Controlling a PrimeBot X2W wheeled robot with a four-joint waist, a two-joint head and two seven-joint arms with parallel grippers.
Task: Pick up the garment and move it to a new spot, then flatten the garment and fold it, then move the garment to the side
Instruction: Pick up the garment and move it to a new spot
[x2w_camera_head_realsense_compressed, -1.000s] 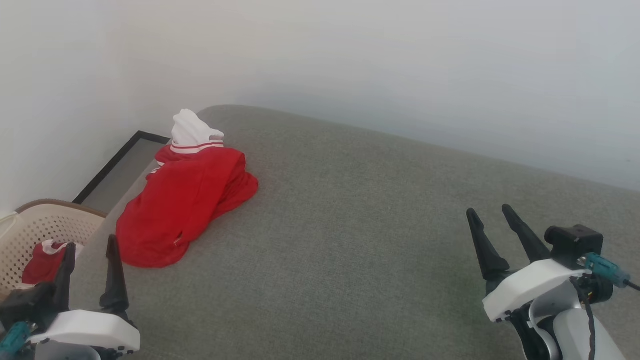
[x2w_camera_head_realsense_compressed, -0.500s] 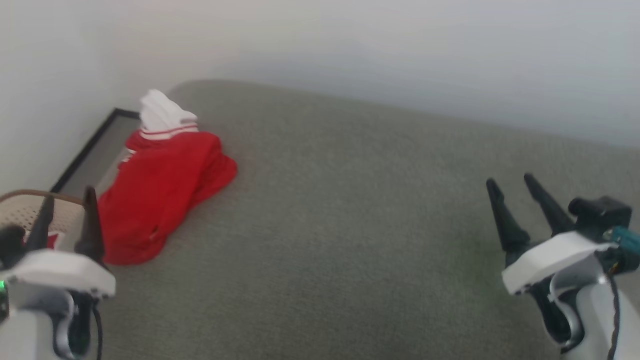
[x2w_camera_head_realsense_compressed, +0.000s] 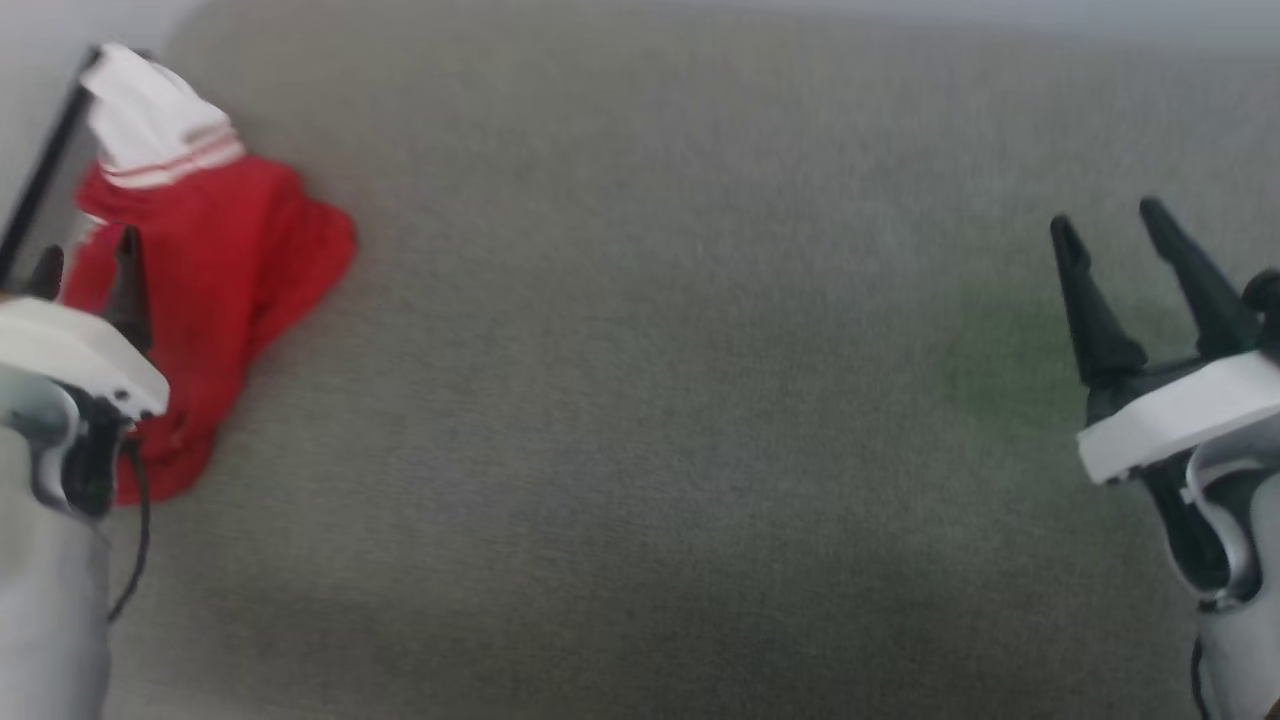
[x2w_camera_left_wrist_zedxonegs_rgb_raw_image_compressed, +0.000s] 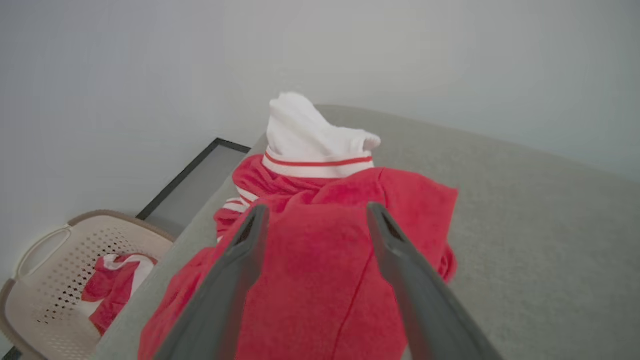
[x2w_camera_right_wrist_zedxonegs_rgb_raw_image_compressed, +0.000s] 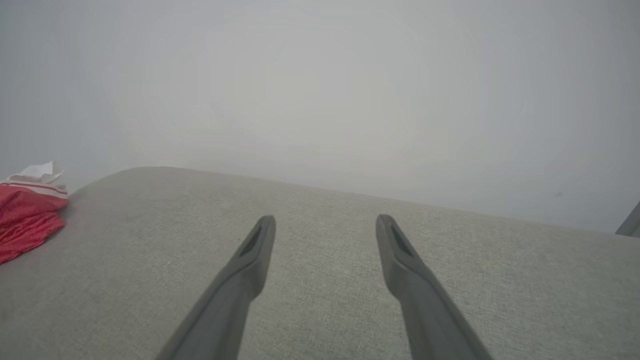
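Pick-up time, and the padded grey surface (x2w_camera_head_realsense_compressed: 640, 420) carries it all. The garment (x2w_camera_head_realsense_compressed: 230, 240) lies on it as a crumpled red heap, with the surface's left edge just beside the garment and a long open stretch reaching away to the garment's right. Off that edge, below and left of the garment, sits the beige basket (x2w_camera_left_wrist_zedxonegs_rgb_raw_image_compressed: 55, 260) with a small red-and-white bundle (x2w_camera_left_wrist_zedxonegs_rgb_raw_image_compressed: 112, 287) inside (not our target, leave it be). The left tool (x2w_camera_left_wrist_zedxonegs_rgb_raw_image_compressed: 316, 209) hangs over the garment's red body, jaws spread wide with nothing in them; whether the tips touch cloth, I can't tell. The right tool (x2w_camera_head_realsense_compressed: 1106, 215) waits well to the garment's right, likewise released and empty. My call for a good grab: drop the left tool straight down and pinch a thick fold of the red body, several layers at once. Avoid the white sleeve (x2w_camera_left_wrist_zedxonegs_rgb_raw_image_compressed: 310, 130) poking up at the garment's far end, which would likely leave the heap dangling. Mind the striped trim (x2w_camera_left_wrist_zedxonegs_rgb_raw_image_compressed: 320, 169) just under that sleeve, because thin edges slip. Lift high before carrying rightward.
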